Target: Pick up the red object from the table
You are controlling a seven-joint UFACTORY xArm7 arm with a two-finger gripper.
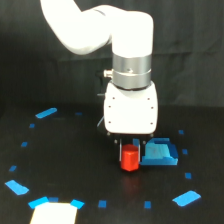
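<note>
The red object (pixel 130 159) is a small stubby red-orange block on the black table (pixel 60 165), just below the white arm's wrist housing. My gripper (pixel 130 148) comes straight down over it. Its short dark fingers (pixel 120 149) sit tight against the block's upper sides, so the gripper is shut on it. Only the fingers' lower ends show under the housing. A faint red sheen lies on the table right under the block; I cannot tell whether its base touches the surface or hovers just above.
A larger blue flat square piece (pixel 159 153) lies right beside the block on the exterior view's right, almost touching it. Small blue tape marks (pixel 46 113) ring the area. A white patch (pixel 54 213) sits at the near edge.
</note>
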